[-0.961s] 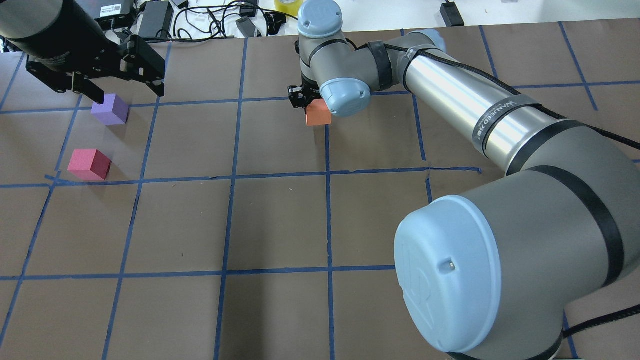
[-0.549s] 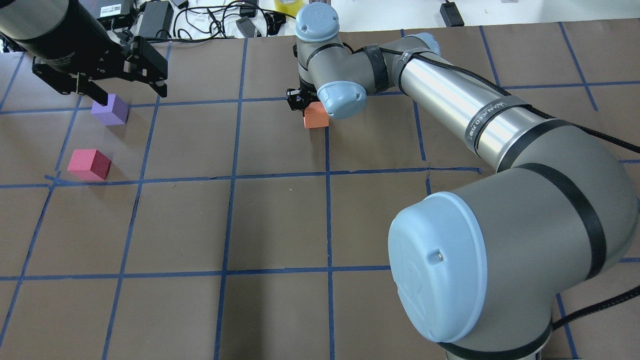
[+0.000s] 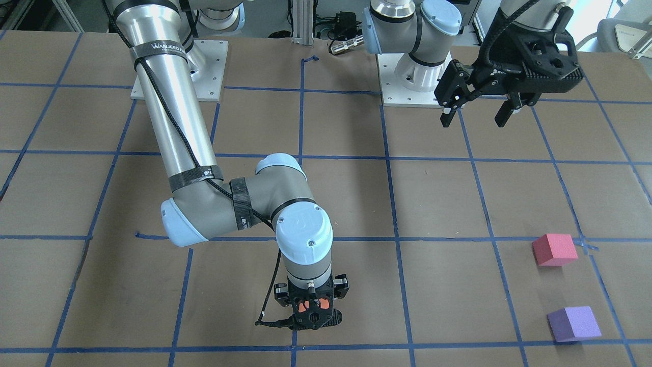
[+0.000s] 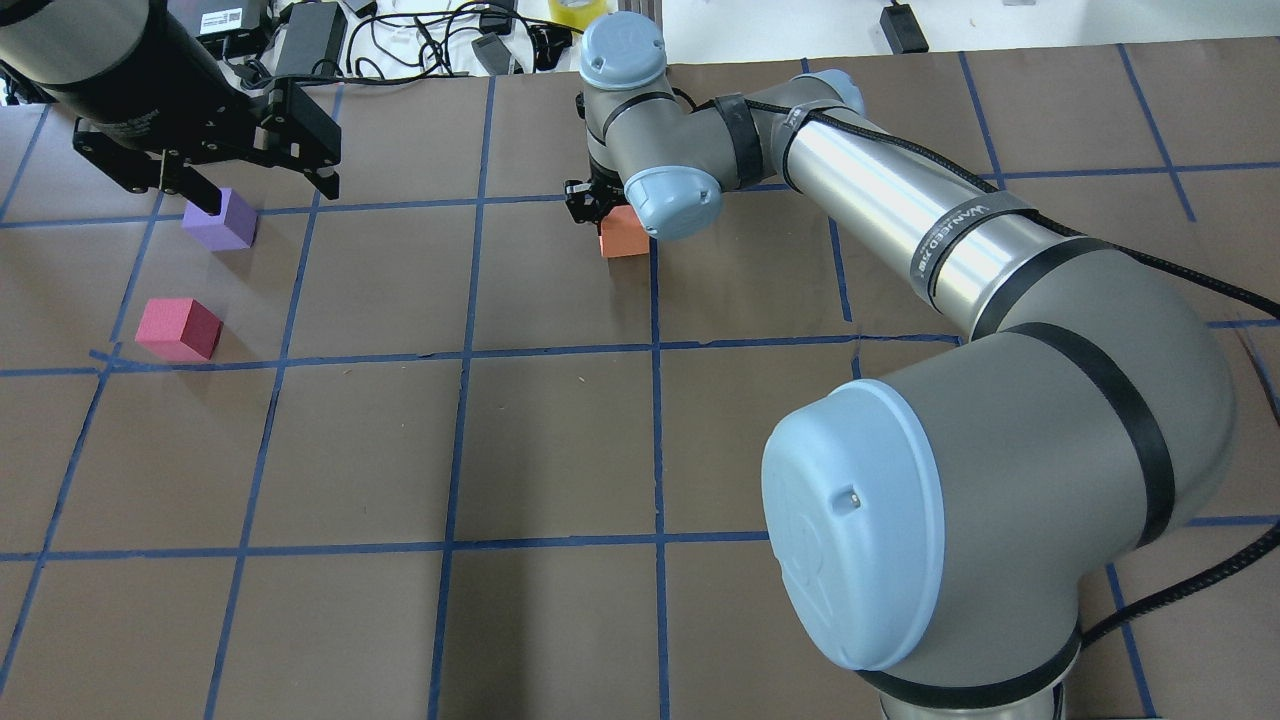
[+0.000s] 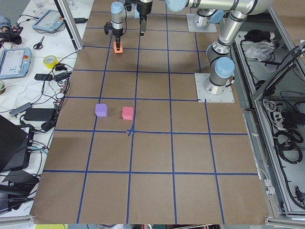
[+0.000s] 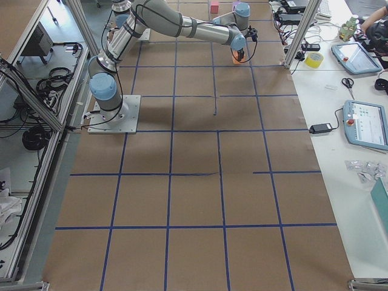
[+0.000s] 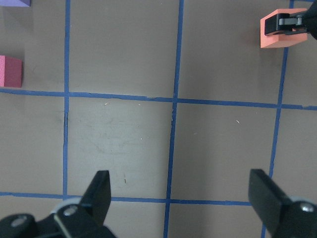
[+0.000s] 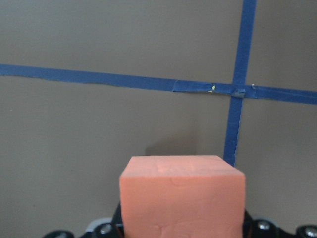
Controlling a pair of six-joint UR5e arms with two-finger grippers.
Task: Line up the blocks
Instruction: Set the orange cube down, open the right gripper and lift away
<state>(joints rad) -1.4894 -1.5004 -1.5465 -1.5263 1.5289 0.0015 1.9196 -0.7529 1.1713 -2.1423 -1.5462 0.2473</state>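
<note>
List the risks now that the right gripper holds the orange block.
1. The orange block appears to be gripped near its top by the right gripper, so it may slip or twist on set-down.
2. Carrying it to the purple block and pinkish-red block leads toward the raised, open left gripper, so the arms may collide.

The word "WANJEED" is printed in white on a black strap (image 3: 158,47) wrapped around the silver tube of the right arm (image 3: 175,117). In the overhead view further letters follow it, too small to be read. A white label on a black box (image 4: 222,18) cannot be read.
</note>
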